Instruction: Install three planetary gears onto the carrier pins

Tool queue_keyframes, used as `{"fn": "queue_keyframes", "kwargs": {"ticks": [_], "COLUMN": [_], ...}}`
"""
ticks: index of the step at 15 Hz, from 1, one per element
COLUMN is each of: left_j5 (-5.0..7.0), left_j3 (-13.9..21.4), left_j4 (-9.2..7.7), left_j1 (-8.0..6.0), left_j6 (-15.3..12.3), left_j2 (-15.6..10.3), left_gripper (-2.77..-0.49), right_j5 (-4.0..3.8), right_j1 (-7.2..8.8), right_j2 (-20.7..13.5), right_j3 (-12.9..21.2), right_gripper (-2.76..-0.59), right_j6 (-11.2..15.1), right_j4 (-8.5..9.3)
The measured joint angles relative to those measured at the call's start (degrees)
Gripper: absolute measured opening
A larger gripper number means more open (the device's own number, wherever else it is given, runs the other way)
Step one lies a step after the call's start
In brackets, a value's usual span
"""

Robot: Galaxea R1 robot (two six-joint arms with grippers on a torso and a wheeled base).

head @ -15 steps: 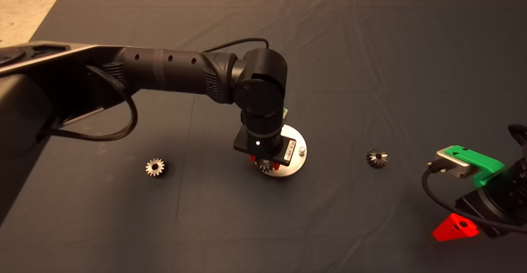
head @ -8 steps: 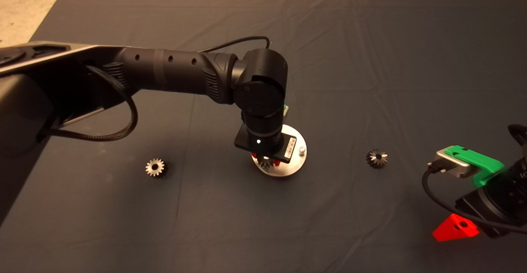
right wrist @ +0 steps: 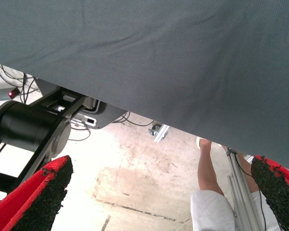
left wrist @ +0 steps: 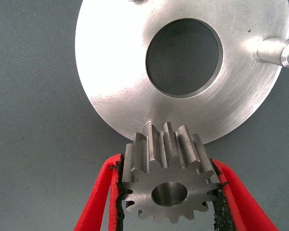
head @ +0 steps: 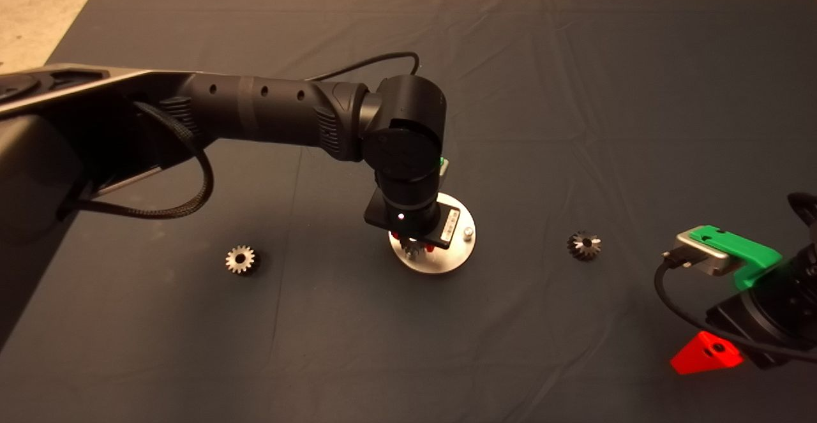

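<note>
I count three planetary gears. One (left wrist: 169,185) sits clamped between my left gripper's (left wrist: 169,192) two red fingers (left wrist: 102,197), the black pads pressing its teeth on both sides, its centre bore facing the wrist camera. The other two lie loose on the dark mat of the tabletop (head: 574,91): one (head: 241,259) well off to the side the left arm comes from, the other (head: 584,245) well off toward the right arm, both apart from the disc.

The silver disc (left wrist: 115,82) with its central hole lies flat just beyond my fingertips. Of the carrier pins I can make out three from the left wrist: one (left wrist: 151,126) just past the held gear's far teeth, its top peeking out above them; a second (left wrist: 277,50) out at the rim, well clear of the fingers; and only a sliver of the third (left wrist: 134,1) at the picture's edge. I cannot tell whether the held gear touches the near pin. From the head camera only one pin (head: 468,233) shows, the rest being hidden under the wrist.

My right gripper (right wrist: 159,202) waits at the mat's edge, fingers spread wide with nothing between them; past the mat its camera shows the floor and a person's leg (right wrist: 208,166).
</note>
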Motion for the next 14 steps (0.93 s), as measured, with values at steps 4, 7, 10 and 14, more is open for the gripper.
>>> {"fn": "queue_keyframes", "kwargs": {"ticks": [4,7,10,14], "left_j5": [0.00,0.00,-0.01,0.02], "left_j3": [0.0,0.0,0.0,0.0], "left_j4": [0.15,0.17,0.24,0.78], "left_j1": [0.00,0.02,0.61,1.72], "left_j6": [0.2,0.2,0.2,0.2], "left_j2": [0.0,0.0,0.1,0.3], "left_gripper": [-2.37,-2.37,-2.37,-2.37], "right_j5": [0.00,0.00,-0.02,0.00], "right_j1": [0.01,0.02,0.00,0.00], "right_j2": [0.0,0.0,0.0,0.0], "right_j3": [0.0,0.0,0.0,0.0], "right_gripper": [-0.61,-0.61,-0.61,-0.61], "right_j6": [-0.3,-0.4,-0.5,-0.5], "right_j4": [0.00,0.00,0.00,0.00]}}
